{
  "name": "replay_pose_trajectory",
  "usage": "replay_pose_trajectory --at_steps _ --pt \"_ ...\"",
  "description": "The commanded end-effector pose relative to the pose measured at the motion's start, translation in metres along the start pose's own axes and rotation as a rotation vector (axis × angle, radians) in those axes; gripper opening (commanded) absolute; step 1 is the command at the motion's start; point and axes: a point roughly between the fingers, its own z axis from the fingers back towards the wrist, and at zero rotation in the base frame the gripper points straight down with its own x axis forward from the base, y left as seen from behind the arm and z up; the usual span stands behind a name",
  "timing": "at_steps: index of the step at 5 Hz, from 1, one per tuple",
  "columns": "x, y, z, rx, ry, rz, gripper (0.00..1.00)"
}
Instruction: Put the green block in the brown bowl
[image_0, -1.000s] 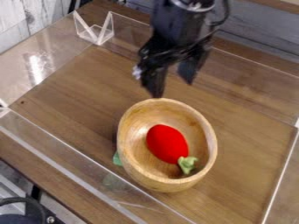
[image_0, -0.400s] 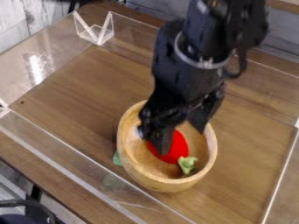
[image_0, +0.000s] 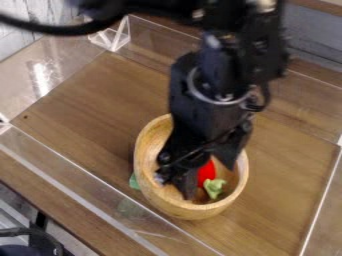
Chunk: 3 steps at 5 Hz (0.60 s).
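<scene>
The brown bowl (image_0: 150, 150) is a wide, light wooden bowl near the table's front middle. A red toy (image_0: 211, 183) with a green tip (image_0: 218, 190) lies inside it. A small green piece, apparently the green block (image_0: 135, 183), shows on the table against the bowl's left outer wall, mostly hidden by the rim. My gripper (image_0: 201, 168) points down into the bowl, open, with its dark fingers (image_0: 173, 172) straddling the red toy. I cannot tell whether the fingers touch the toy. The arm covers most of the bowl's inside.
Clear plastic walls (image_0: 54, 190) fence the wooden table on the front and left. A clear plastic stand (image_0: 110, 35) sits at the back left. A faint greenish reflection of the green block shows in the front wall.
The gripper has come from behind the bowl toward the front and down into it. It now covers much of the red toy. Its jaws stayed open.
</scene>
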Motion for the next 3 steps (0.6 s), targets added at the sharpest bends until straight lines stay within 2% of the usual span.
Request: replay_pose_trajectory --at_steps 1,2,3 --pt "0.008 -0.003 0.006 -0.051 0.065 0.052 1.0" --pt "0.026 0.001 0.002 -0.063 0.101 0.074 1.0" --pt "0.037 0.002 -0.003 -0.072 0.13 0.109 1.0"
